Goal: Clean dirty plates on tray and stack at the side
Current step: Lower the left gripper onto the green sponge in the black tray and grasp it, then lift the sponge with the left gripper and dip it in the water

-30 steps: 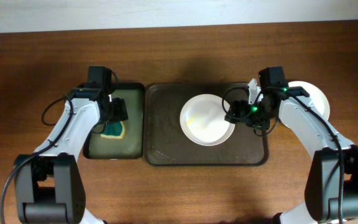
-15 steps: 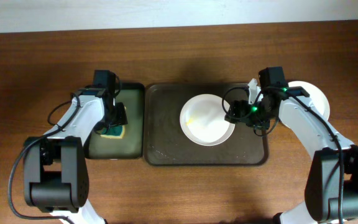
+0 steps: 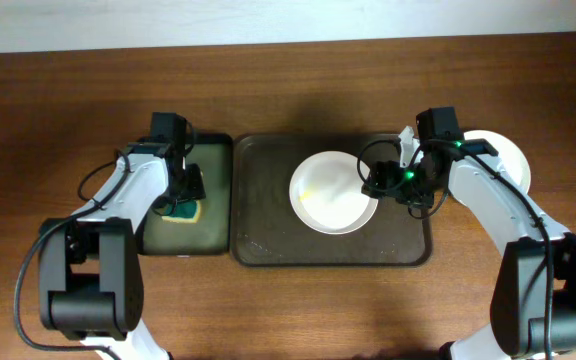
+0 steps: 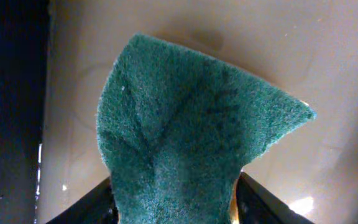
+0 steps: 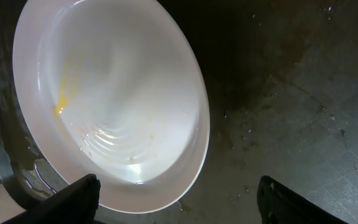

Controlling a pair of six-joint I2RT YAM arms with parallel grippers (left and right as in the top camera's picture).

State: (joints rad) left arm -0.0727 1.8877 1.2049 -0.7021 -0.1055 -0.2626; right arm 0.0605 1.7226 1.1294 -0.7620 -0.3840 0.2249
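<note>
One white plate (image 3: 333,192) with a yellow smear lies on the dark-brown tray (image 3: 263,200). A second plate (image 3: 506,160) rests on the tabletop at the right, partly under my right arm. My right gripper (image 3: 383,182) stands open at the tray plate's right rim. In the right wrist view the plate (image 5: 110,93) has its near rim between the spread fingers (image 5: 82,196), above the wet tray (image 5: 291,93). My left gripper (image 3: 181,192) is down in the narrow tray, shut on a green sponge (image 4: 179,124), which creases between the jaws.
The narrow dark-green tray (image 3: 213,160) sits left of the brown tray and touches it; its floor (image 4: 328,62) is wet and shiny. Bare wood tabletop (image 3: 288,310) runs along the front and back.
My left gripper has dropped onto the sponge and closed its jaws on it, with the left elbow swinging inward. The right arm and the plates have not moved.
</note>
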